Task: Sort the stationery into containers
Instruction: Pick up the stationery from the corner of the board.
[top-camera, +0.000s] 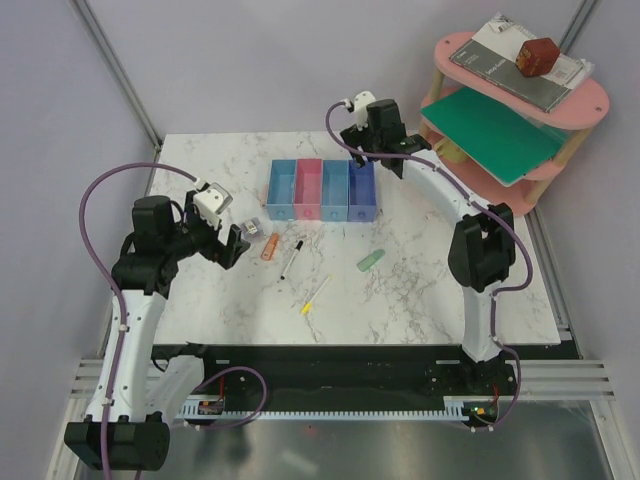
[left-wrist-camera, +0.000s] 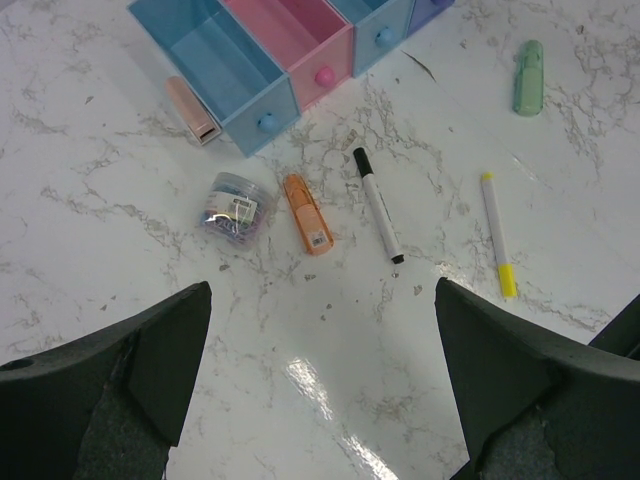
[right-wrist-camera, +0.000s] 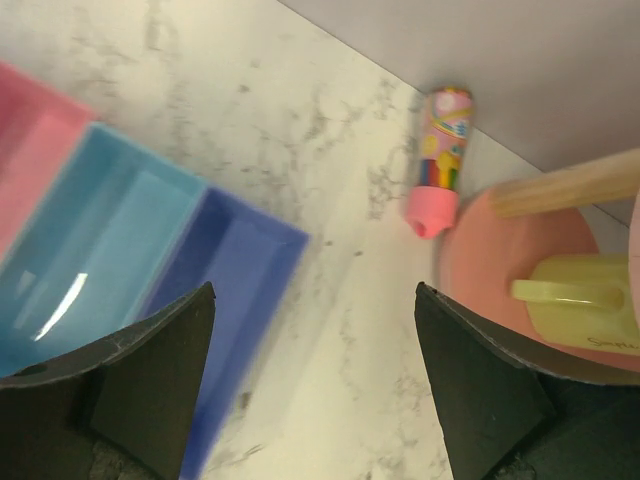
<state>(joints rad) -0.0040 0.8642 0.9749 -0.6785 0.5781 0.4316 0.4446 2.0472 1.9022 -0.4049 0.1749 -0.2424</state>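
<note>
Top external view: a joined row of four small open plastic bins (top-camera: 322, 212), light blue, pink, light blue and periwinkle, is sitting toward the far side of a white marble-patterned tabletop (top-camera: 420, 290). The left end effector (top-camera: 233, 245) is hovering with its jaws spread wide and gripping nothing, just left of a stubby orange eraser (top-camera: 270, 247). A black-and-white pen (top-camera: 291, 259) is lying beside that eraser, with a thin yellow-and-white marker (top-camera: 314, 296) nearer the arm bases and a pale green eraser (top-camera: 370, 261) off to the right, all outside the bins. The right end effector (top-camera: 362, 155) is hanging by the far end of the periwinkle bin, jaws parted and empty. Right wrist view: a pink multicoloured stubby eraser (right-wrist-camera: 440, 160) is lying just beside the foot of the pink round shelf (right-wrist-camera: 500, 250).
</note>
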